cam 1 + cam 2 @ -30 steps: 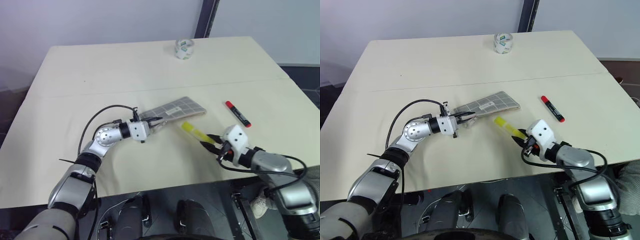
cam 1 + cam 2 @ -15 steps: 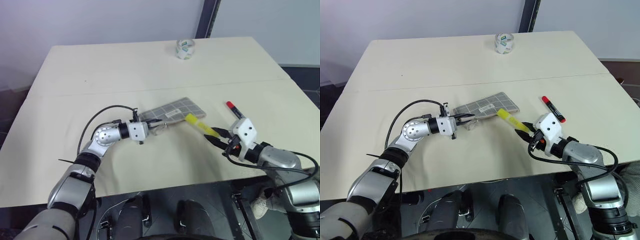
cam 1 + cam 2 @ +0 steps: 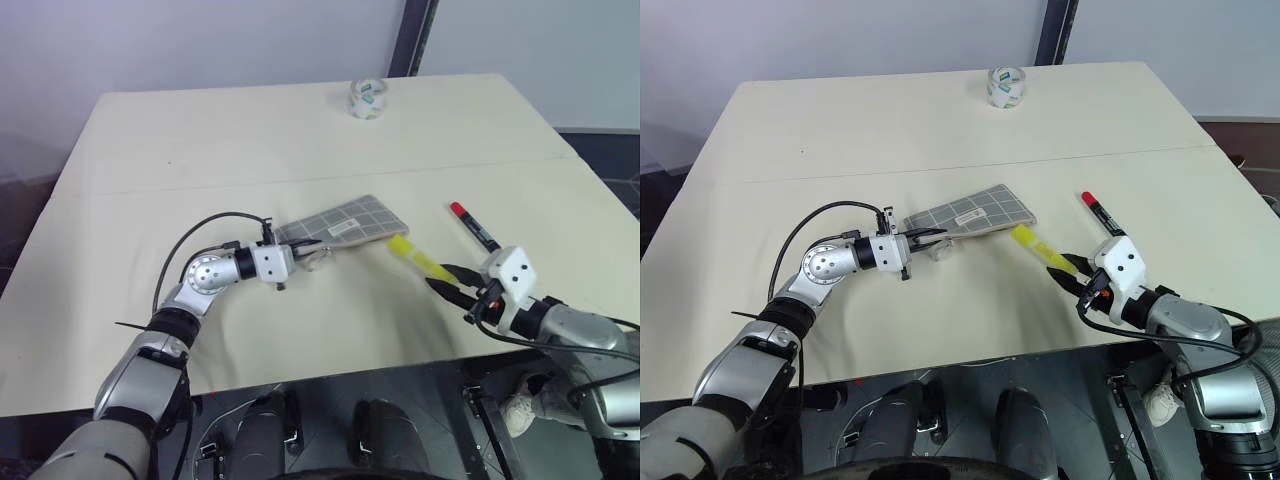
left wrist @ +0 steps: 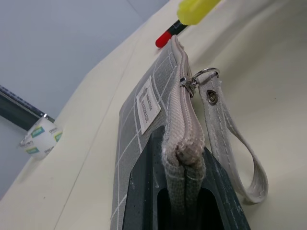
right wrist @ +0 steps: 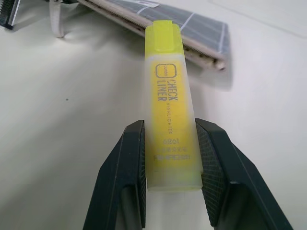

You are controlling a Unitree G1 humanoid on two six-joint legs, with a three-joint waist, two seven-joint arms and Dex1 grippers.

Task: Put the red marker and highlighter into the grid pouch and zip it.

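With your left gripper [image 3: 300, 245] clamped shut on the grid pouch [image 3: 345, 220] edge and your right gripper [image 3: 447, 281] pinching the highlighter [image 3: 418, 260] just off the pouch's far end, line its tip with the zipper mouth before pushing; red marker [image 3: 474, 226] lies beside.

table [image 3: 200, 140]: cream top, faint seam running side to side across it | wall [image 3: 200, 45]: plain pale, behind the table's far edge | dark upright post [image 3: 412, 38]: behind the far edge, toward the far right corner | floor [image 3: 20, 220]: dark, beside the left edge
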